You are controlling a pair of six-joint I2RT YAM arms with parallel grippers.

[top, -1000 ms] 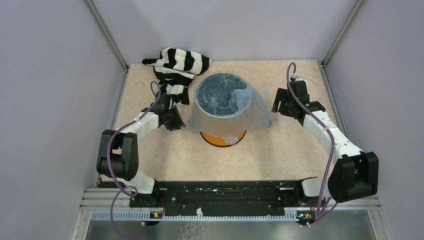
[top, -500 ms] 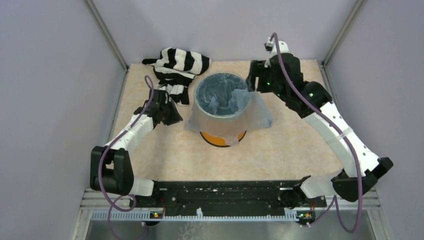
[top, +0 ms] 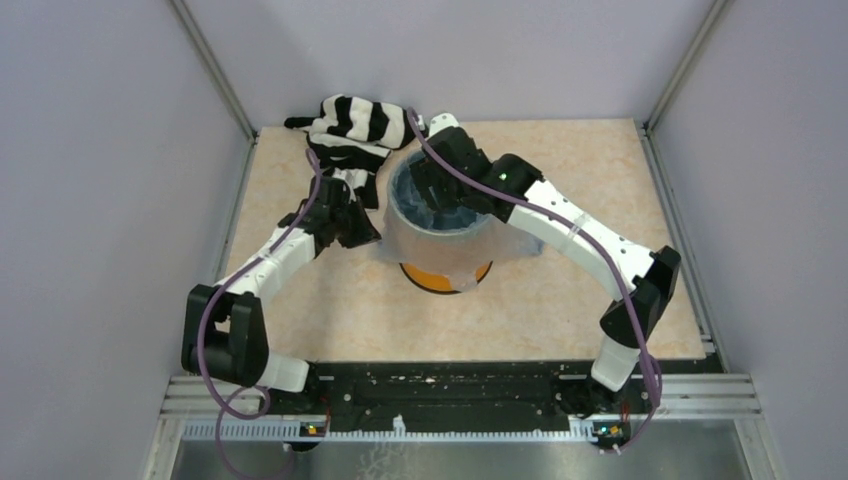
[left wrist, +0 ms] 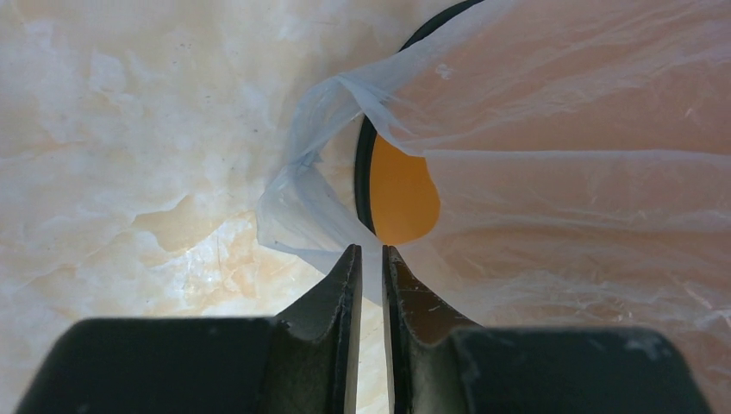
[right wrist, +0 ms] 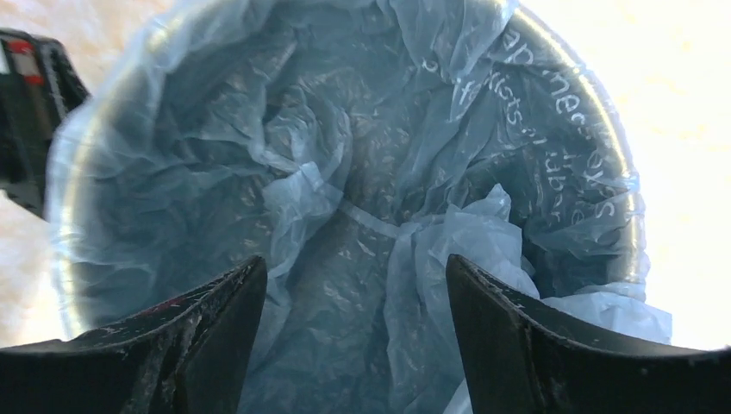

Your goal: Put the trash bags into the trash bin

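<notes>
The left gripper [left wrist: 366, 259], jaws drawn to a narrow slit, sits at a crumpled fold of the light-blue bag [left wrist: 560, 172]; whether it pinches the film cannot be told. Just beyond its tips, the orange bin [left wrist: 401, 198] and its black rim show through a gap in the plastic. The right gripper [right wrist: 353, 345], jaws wide and holding nothing, hangs over the bin's mouth. Below it the thin, crinkly, translucent bag lines the inside, with white lettering ahead and to the right.
</notes>
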